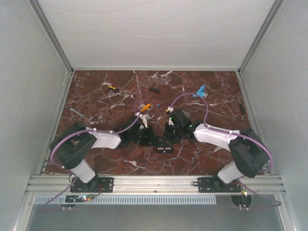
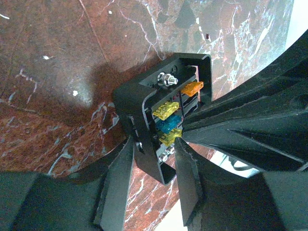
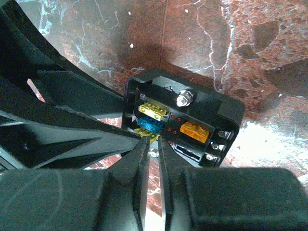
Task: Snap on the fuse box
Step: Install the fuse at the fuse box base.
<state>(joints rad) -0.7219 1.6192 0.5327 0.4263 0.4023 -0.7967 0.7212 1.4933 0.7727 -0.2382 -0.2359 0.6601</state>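
The fuse box (image 1: 164, 149) is a small black square box, held up between both arms near the table's middle front. In the left wrist view the fuse box (image 2: 144, 101) shows yellow, blue and orange fuses. My left gripper (image 2: 154, 144) is shut on its near wall, one finger outside and one inside. In the right wrist view the fuse box (image 3: 211, 108) faces me. My right gripper (image 3: 153, 140) has its fingers almost together, pinching a yellow fuse (image 3: 150, 134) at the near edge. From above, the left gripper (image 1: 147, 137) and right gripper (image 1: 169, 134) are close together.
Small loose parts lie on the red marble table (image 1: 96, 96): a blue connector (image 1: 201, 91), an orange piece (image 1: 146, 106), a yellow piece (image 1: 114, 88), a black piece (image 1: 154, 89) and a metal tool (image 1: 77, 113). White walls (image 1: 29, 96) close in the sides and back.
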